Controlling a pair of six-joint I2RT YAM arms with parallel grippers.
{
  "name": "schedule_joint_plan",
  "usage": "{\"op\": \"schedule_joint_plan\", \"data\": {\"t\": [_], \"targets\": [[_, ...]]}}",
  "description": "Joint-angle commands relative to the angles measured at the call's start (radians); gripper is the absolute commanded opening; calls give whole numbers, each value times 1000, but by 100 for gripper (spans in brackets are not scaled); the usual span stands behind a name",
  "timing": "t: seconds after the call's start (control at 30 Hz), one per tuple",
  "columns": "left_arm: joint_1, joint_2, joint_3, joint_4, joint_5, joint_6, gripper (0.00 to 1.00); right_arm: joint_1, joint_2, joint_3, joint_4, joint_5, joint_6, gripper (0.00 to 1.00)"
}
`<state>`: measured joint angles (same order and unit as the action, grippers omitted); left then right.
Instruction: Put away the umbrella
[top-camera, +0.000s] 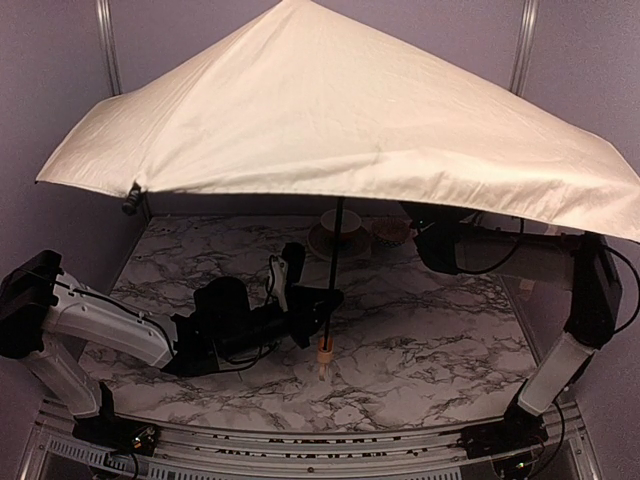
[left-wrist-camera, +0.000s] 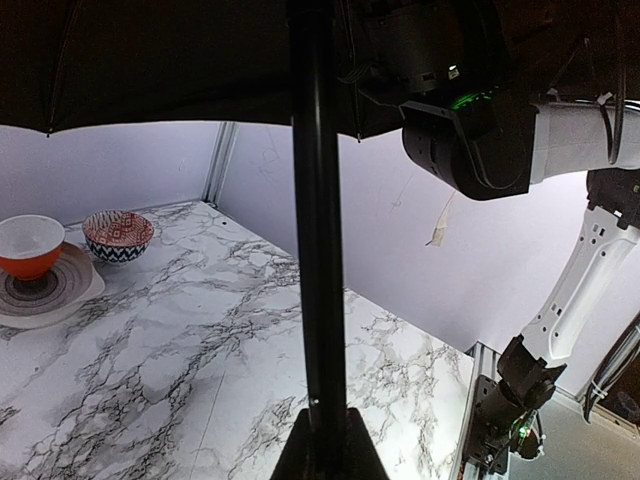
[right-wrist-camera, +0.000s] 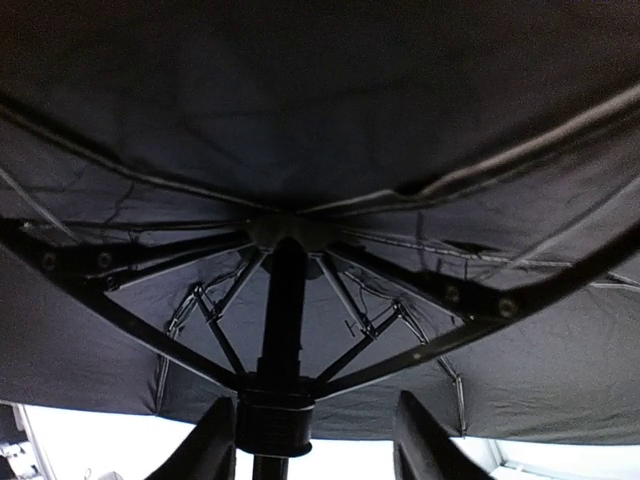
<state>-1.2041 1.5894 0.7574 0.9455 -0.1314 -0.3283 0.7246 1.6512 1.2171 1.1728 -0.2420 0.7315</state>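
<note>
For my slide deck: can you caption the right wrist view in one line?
Open right end effector flanking the runner of the unfolded umbrella, ribs fanning overhead.

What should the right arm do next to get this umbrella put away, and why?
Probably close the right tool on the runner. The umbrella is fully open, and the left tool grips its shaft low down. The right tool's fingers stand apart on either side of the runner, so clamping it looks like the step before sliding it down.
</note>
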Motion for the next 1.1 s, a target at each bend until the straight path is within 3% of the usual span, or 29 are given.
{"op": "schedule_joint_plan", "data": {"t": [0.0, 0.13, 0.27, 0.43, 0.63, 0.77, 0.9, 1.07], "targets": [[-6, 0, 26, 111, 8, 30, 0, 1, 12, 42, -8, -18, -3, 45], [-6, -1, 28, 111, 11, 31, 0, 1, 10, 40, -16, -19, -7, 38], [-7, 0, 26, 111, 12, 34, 0, 1, 4, 40, -27, -9, -18, 15], [-6, -3, 26, 110, 12, 36, 0, 1, 5, 44, -39, -10, -21, 0], [-6, -5, 26, 111, 10, 36, 0, 1, 4, 43, -41, -14, -28, 0], [-6, -9, 26, 111, 8, 39, 0, 1, 3, 39, -36, -20, -26, 24], [-6, -8, 25, 111, 10, 39, 0, 1, -6, 34, -40, -7, -29, 27], [-6, -8, 25, 111, 13, 40, 0, 1, -11, 36, -56, -5, -38, 40]]}}
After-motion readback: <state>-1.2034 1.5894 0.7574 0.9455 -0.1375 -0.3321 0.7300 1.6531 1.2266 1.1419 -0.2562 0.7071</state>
